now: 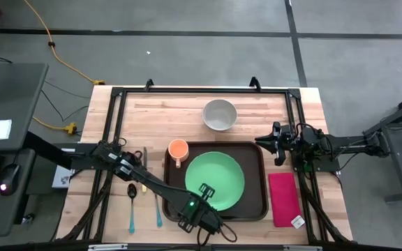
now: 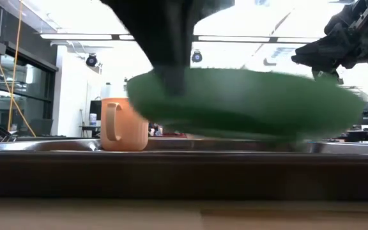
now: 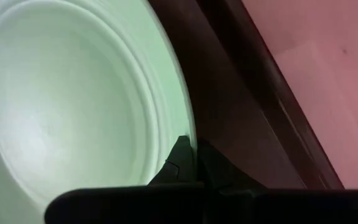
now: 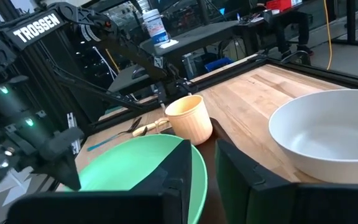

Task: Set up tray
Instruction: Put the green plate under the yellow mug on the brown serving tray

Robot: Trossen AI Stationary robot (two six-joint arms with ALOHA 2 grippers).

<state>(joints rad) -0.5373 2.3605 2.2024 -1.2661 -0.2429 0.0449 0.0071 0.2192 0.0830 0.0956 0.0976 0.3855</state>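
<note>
The dark-brown tray (image 1: pixel 257 183) lies in the middle of the table. The round green plate (image 1: pixel 218 174) is over it and looks tilted in the low view (image 2: pixel 248 105). My left gripper (image 1: pixel 204 192) is at the plate's near rim, shut on it. My right gripper (image 1: pixel 260 141) hovers at the tray's far right corner with its fingers a little apart (image 4: pixel 205 155), touching nothing. An orange cup (image 1: pixel 178 148) stands at the tray's far left corner. My left gripper pinches the green plate's near rim (image 3: pixel 188 134), one finger over the inner face and one outside, below the rim. It comes from above, slanting in from the near-left. The plate sits tilted over the tray; whether its far side rests there, I cannot tell.
A white bowl (image 1: pixel 220 113) stands beyond the tray on the wood. A red-pink napkin (image 1: pixel 283 199) lies right of the tray. Spoons and other cutlery (image 1: pixel 132 202) lie left of the tray, under the left arm. A black frame borders the table.
</note>
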